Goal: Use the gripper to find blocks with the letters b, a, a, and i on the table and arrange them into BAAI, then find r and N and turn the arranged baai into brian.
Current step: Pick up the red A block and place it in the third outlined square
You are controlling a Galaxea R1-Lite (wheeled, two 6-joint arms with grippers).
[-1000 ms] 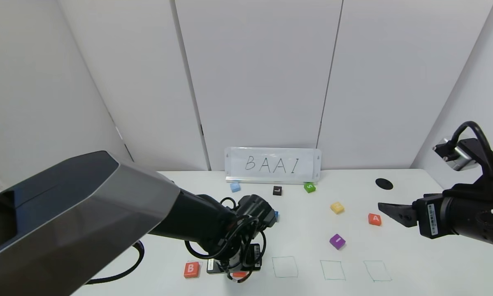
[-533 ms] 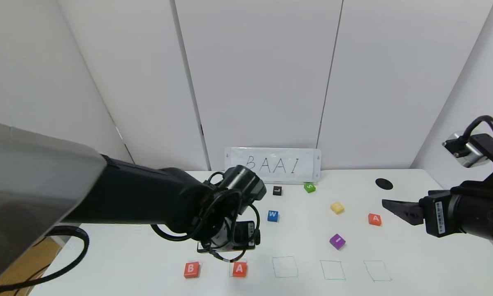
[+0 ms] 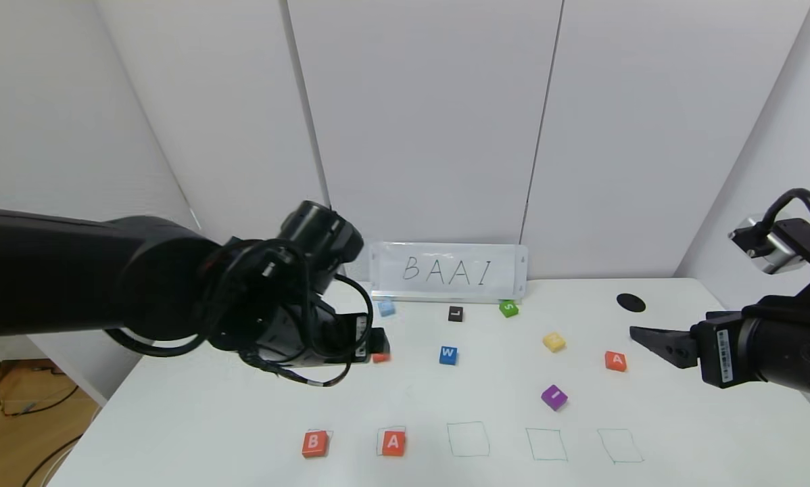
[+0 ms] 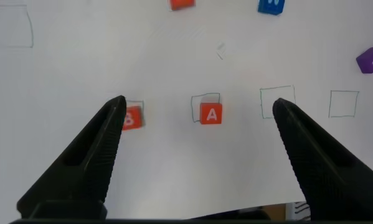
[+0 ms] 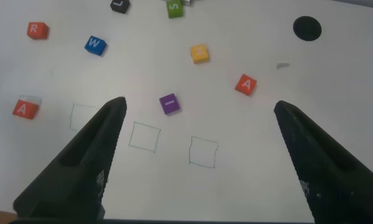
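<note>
Bright, even light; soft faint shadows; wide-angle bending at edges.

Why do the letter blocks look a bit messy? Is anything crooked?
Slightly. The B block sits slightly off-centre on its drawn square, and the first A block leans over its outline too. The second A block and purple I block lie loose and turned on the table. Nothing is broken.

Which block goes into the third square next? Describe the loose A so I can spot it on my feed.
Start at the black round disc near the far right of the white table. Just nearer the robot, beside the open right gripper, sits a small orange-red cube marked A. Unlike the orange-red A already placed in a drawn square, it lies outside the row, right of the yellow cube and purple cube.
</note>
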